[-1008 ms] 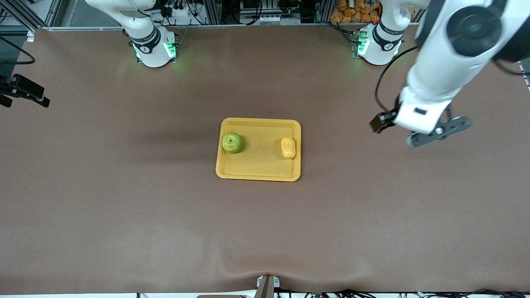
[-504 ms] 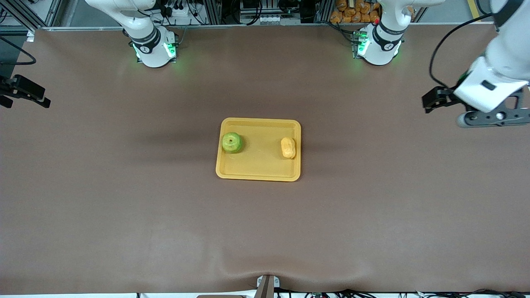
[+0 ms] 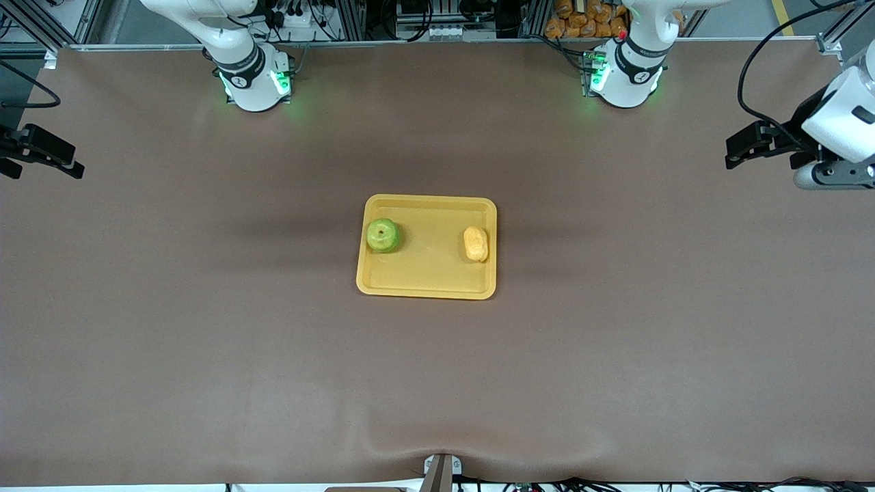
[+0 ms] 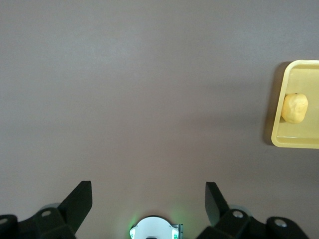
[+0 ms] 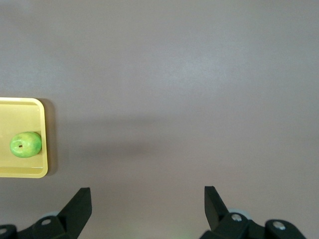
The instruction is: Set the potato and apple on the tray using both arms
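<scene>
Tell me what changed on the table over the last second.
The left gripper, fingers open and empty, pulled away from beside the tray out toward the left arm's end of the table. The apple and potato stayed on the tray; the right gripper stayed open.

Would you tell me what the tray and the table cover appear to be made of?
The tray looks like molded yellow plastic: uniform colour, rounded corners, a low raised rim, a faint sheen. The table cover seems a matte brown mat or fabric, since it ripples at the edge nearest the front camera.
</scene>
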